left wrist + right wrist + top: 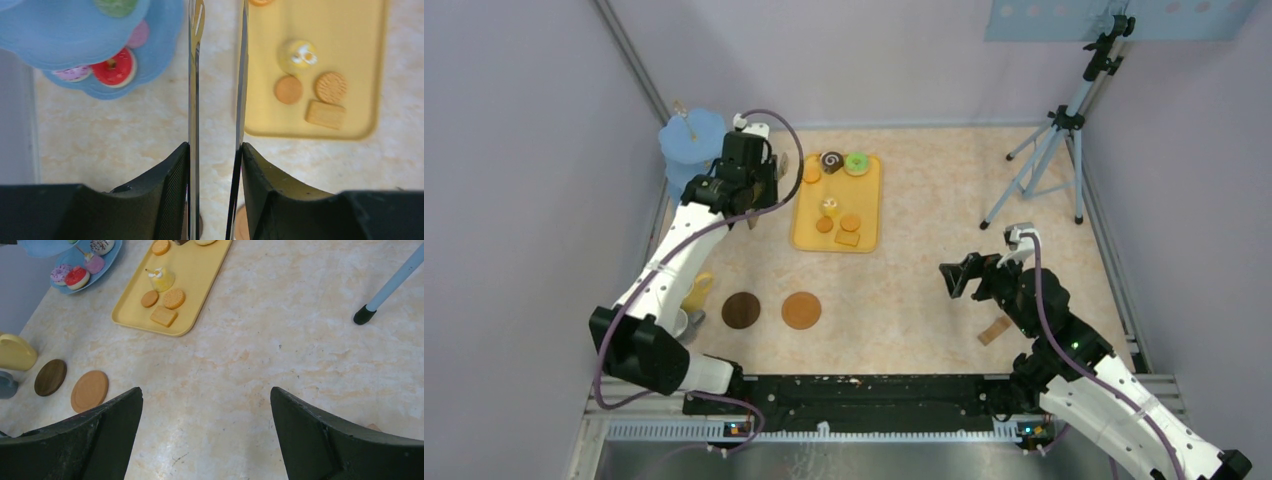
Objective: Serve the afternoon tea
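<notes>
1. L gripper [215, 150]: clamped on the tongs [194, 75], one pad pressing each blade from outside. Blades stand apart w/ nothing visible btwn them; tips partly cut off at top of wrist view.
2. Tongs hang over bare table [125, 135], btwn the blue stand [60, 35] and the yellow tray [360, 60].
3. Stand already carries treats: red doughnut [117, 67], a pink one just beside it, a green one on the upper tier.
4. On the tray, near end: yellow cake [297, 54], two round biscuits [288, 89], square biscuit [325, 114]. Far end: orange biscuit [812, 172], choc roll [831, 161], green doughnut [856, 163].
5. R gripper [205, 390]: spread wide, holding nothing, above the table well apart from the tray.
6. Yellow mug [15, 352] and grey mug [6, 385] stand by the L arm's base, beside the dark coaster [50, 377] and light coaster [89, 390], not on them.
7. Step in hand (my read): moving treats tray → stand w/ the tongs. Blades look empty, so a pick-up comes next.
8. Next move prob calls for:
   - Swing tongs right over the tray, put a blade either side of one item, lower, squeeze.
   - Cake is tall, so easiest.
   - Flat biscuits need blades almost at tray floor and may slip.
9. Mugs onto coasters not yet done.
</notes>
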Motion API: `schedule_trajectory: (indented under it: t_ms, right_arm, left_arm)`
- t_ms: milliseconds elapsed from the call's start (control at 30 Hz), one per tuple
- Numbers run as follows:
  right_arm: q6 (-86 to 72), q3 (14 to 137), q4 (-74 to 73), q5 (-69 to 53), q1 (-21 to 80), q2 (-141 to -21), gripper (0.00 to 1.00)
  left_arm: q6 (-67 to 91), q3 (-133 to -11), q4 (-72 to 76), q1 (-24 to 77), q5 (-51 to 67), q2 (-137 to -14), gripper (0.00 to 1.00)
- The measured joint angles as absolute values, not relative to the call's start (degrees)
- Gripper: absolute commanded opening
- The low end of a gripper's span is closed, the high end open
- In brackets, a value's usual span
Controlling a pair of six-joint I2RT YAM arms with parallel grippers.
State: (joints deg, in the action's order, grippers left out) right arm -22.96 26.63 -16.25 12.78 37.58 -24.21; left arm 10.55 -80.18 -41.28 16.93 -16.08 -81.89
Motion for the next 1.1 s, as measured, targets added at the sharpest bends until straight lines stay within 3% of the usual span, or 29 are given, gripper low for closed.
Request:
schedule_trajectory:
  t_ms: [567,1100]
  right_arm:
    - [-23.0,26.6,-16.3,12.8,37.6,-24.8,0.96]
    - [-23.0,26.6,-16.3,12.9,37.6,-24.8,0.96]
  left_arm:
    - [10.8,-72.1,-39.4,27.6,-0.8,-79.5,0.56]
    - [10.7,-73.2,-37.9,34.7,-14.4,-88.9,0.57]
